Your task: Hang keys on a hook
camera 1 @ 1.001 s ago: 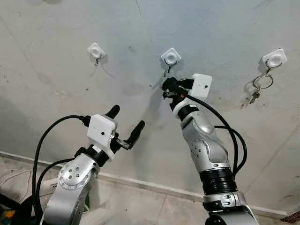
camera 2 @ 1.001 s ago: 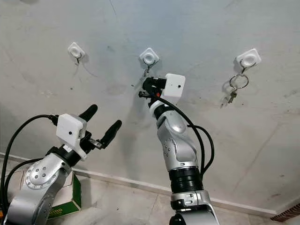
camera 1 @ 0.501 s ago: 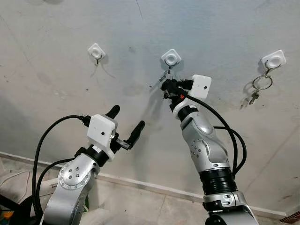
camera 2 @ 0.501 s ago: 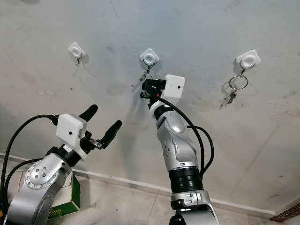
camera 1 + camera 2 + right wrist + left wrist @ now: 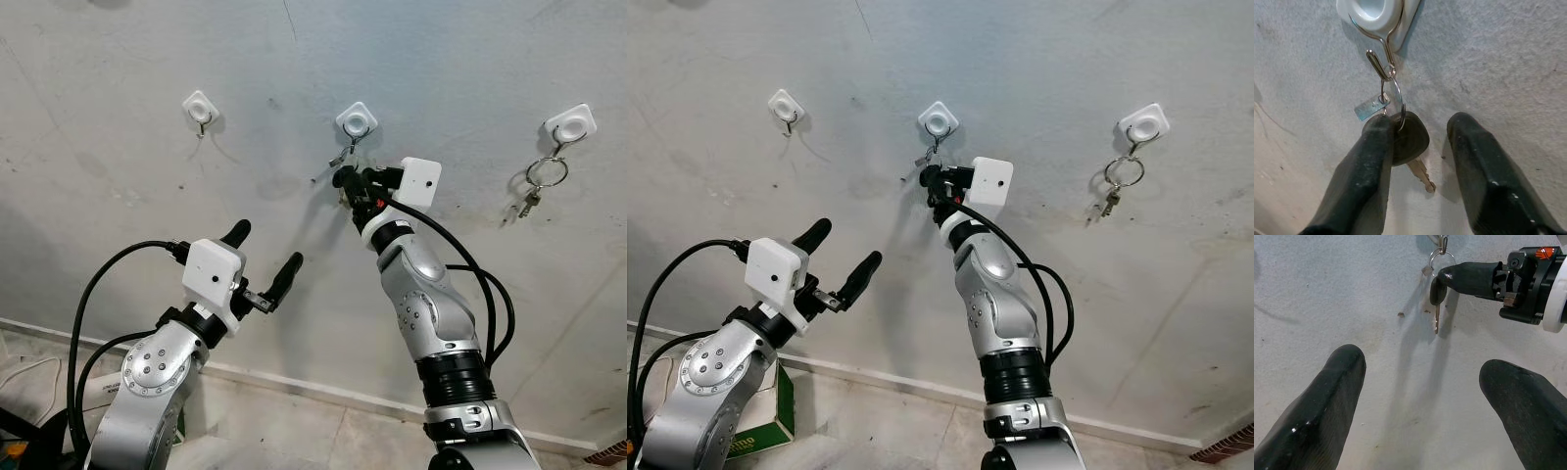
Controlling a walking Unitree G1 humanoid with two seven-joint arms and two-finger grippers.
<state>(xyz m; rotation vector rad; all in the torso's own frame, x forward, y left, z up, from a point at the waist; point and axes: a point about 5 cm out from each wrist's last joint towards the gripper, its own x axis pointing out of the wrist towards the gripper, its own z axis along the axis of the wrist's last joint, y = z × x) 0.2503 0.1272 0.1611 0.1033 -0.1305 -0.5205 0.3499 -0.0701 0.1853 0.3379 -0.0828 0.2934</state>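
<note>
A set of keys with a black-headed key, a small tag and a ring hangs from the wire of the middle white wall hook. My right gripper is raised just under that hook, open. One finger rests against the key's black head, and the other finger stands apart from it. In the left wrist view the key dangles at the tip of the right finger. My left gripper is held open lower down and to the left, with nothing in it.
A bare white hook is on the wall to the left. The right-hand hook carries another ring of keys. A green box stands on the floor by the baseboard at lower left.
My right gripper has shifted slightly down beneath the middle hook, and the key's tag now shows beside the hook. The left arm has not moved.
</note>
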